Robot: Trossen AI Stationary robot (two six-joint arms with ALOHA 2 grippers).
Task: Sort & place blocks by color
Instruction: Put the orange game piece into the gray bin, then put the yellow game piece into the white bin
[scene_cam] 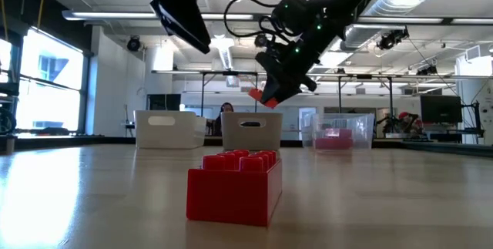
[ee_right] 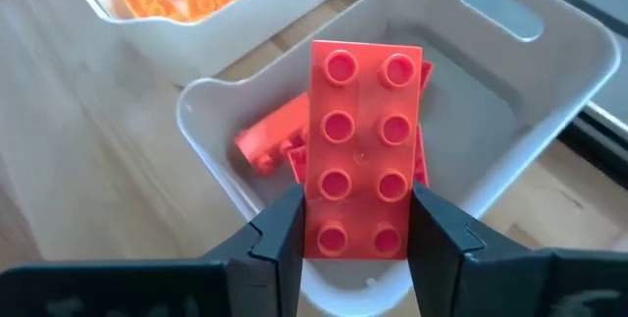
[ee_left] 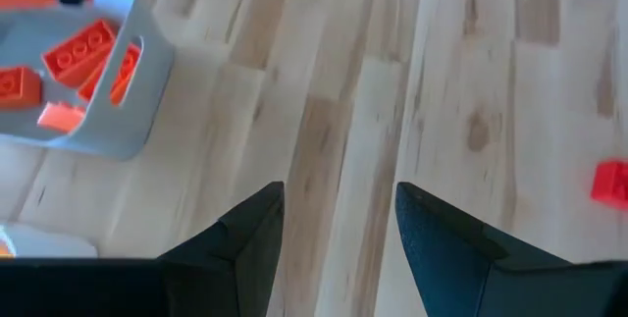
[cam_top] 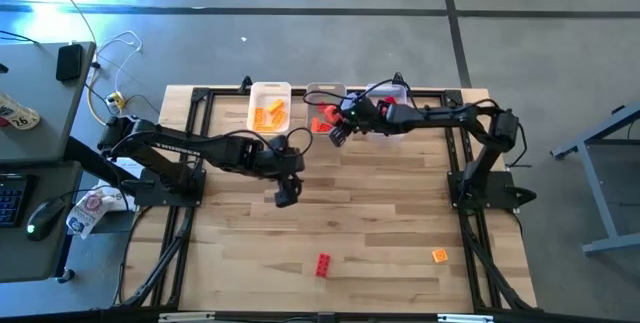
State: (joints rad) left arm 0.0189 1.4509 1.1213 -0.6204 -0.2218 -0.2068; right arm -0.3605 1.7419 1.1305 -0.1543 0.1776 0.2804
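A white bin (cam_top: 270, 91), a grey bin (cam_top: 322, 95) and a clear bin (scene_cam: 343, 119) line the wooden table's (cam_top: 380, 213) far edge; a desk (cam_top: 35, 93) stands beside it.

A robotics lab: open ceiling ducts (scene_cam: 431, 2), workbenches (scene_cam: 431, 137) with monitors (scene_cam: 441, 109), concrete floor (cam_top: 300, 33).

An orange-red studded block (ee_right: 361, 150) sits between dark jaws above a grey bin (ee_right: 549, 145) that holds more orange-red blocks (ee_right: 270, 140). The white bin (cam_top: 270, 93) beside it carries yellow-orange blocks (cam_top: 268, 115). The clear bin (scene_cam: 339, 129) shows red inside. On the pale striped wooden desk (cam_top: 380, 213) lie one red block (cam_top: 323, 265) and one yellow-orange block (cam_top: 439, 255). Both arms are black.
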